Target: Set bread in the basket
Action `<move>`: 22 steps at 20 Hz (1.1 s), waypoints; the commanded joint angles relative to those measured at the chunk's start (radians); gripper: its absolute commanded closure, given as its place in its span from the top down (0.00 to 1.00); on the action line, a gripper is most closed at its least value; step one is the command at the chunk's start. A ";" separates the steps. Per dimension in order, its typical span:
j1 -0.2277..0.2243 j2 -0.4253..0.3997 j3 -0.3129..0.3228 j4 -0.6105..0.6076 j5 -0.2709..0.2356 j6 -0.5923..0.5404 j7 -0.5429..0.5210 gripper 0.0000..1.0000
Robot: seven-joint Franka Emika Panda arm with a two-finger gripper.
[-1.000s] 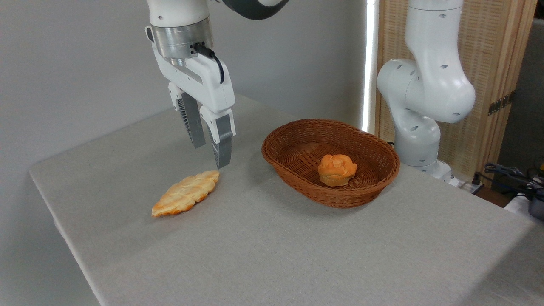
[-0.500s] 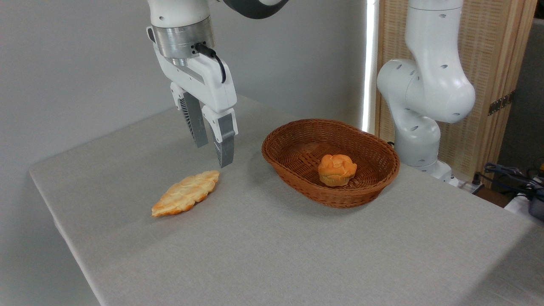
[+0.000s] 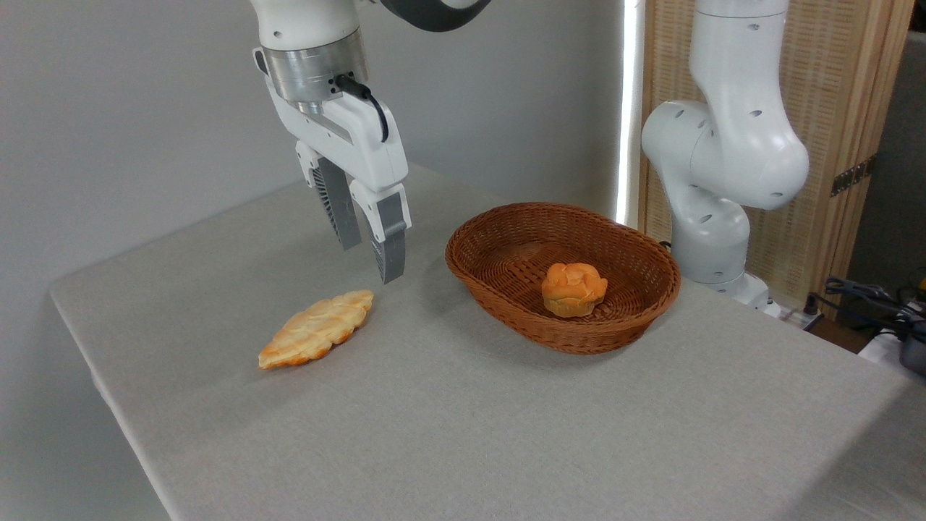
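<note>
Bread (image 3: 316, 329) lies flat near the table's (image 3: 463, 434) left edge. Gripper (image 3: 371, 258) hangs above it, fully open, empty.

One fixed camera stands off the table's (image 3: 463, 434) near corner, raised, looking down and across toward the grey wall at 11 o'clock. It sits fairly close: the arm's base (image 3: 712, 239) falls at 2 o'clock, its upper links cropped.

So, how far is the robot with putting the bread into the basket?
Not far. The basket holds only a small round bun. The bread lies on the table, outside it. The gripper hangs open and empty above. Grasping, carrying and placing remain.
</note>
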 commanded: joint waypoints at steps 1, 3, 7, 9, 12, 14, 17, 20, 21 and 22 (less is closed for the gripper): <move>-0.001 0.001 -0.004 0.018 -0.011 -0.024 -0.014 1.00; -0.001 0.001 -0.006 0.018 -0.011 -0.024 -0.015 1.00; -0.001 0.002 -0.006 0.019 -0.011 -0.015 -0.015 1.00; -0.001 0.002 -0.006 0.019 -0.011 -0.014 -0.015 1.00; -0.001 0.007 -0.006 0.016 -0.011 -0.017 -0.009 1.00; -0.001 0.015 -0.006 0.018 -0.011 -0.012 -0.003 1.00; -0.003 0.036 -0.011 0.018 -0.008 -0.017 0.005 1.00; -0.003 0.038 -0.020 -0.020 -0.009 0.049 0.008 1.00; -0.003 0.041 -0.021 -0.030 -0.011 0.084 0.008 1.00; -0.003 0.042 -0.026 -0.047 -0.011 0.109 0.006 1.00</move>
